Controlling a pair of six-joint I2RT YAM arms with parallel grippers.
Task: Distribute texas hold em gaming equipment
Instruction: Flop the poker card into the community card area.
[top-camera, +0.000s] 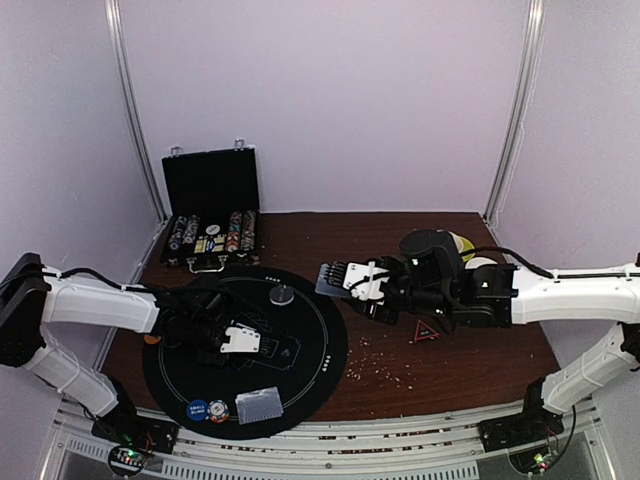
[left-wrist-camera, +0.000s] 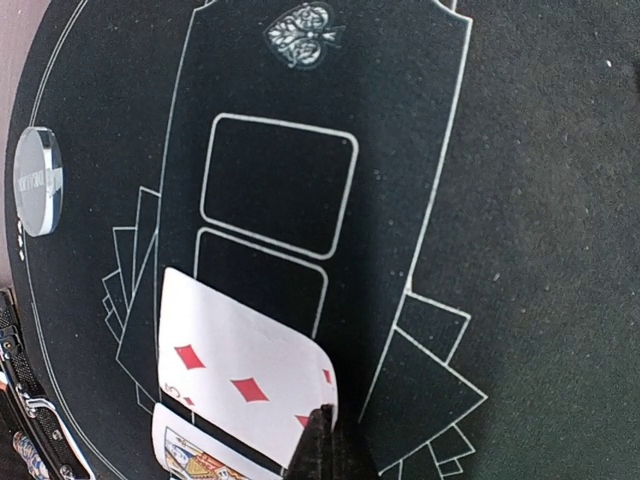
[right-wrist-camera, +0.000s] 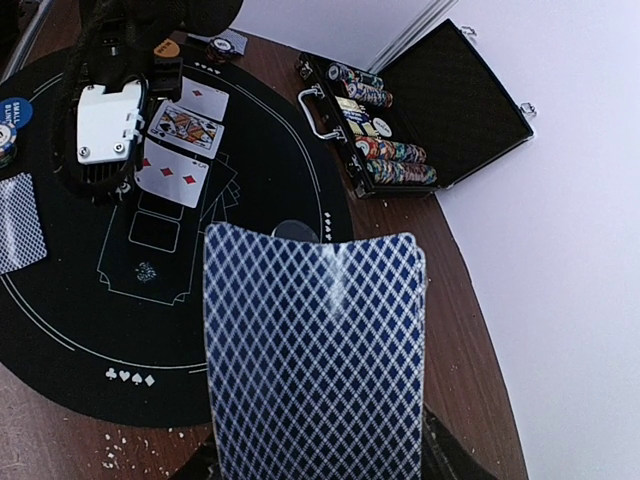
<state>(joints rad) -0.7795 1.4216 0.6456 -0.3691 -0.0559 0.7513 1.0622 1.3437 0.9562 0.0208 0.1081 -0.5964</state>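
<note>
My left gripper (left-wrist-camera: 322, 440) is low over the round black mat (top-camera: 310, 375), shut on the corner of a face-up diamonds card (left-wrist-camera: 235, 370) that lies on a printed card box. A face card (left-wrist-camera: 195, 462) lies just beside it, and a third face-up card (right-wrist-camera: 205, 98) lies beyond that one. My right gripper (top-camera: 352, 280) is shut on the blue diamond-backed deck (right-wrist-camera: 315, 350) and holds it above the mat's right edge. A clear grey disc (top-camera: 282, 295) sits on the mat. A blue disc (top-camera: 197, 410), a red-white disc (top-camera: 218, 410) and face-down cards (top-camera: 258, 405) lie at the mat's near edge.
The open black chip case (top-camera: 210, 215) stands at the back left. A red triangle (top-camera: 425, 332) and crumbs lie on the brown table (top-camera: 480, 365) under my right arm. A black round thing with yellow (top-camera: 440, 245) is behind that arm. An orange disc (right-wrist-camera: 166, 47) lies past my left arm.
</note>
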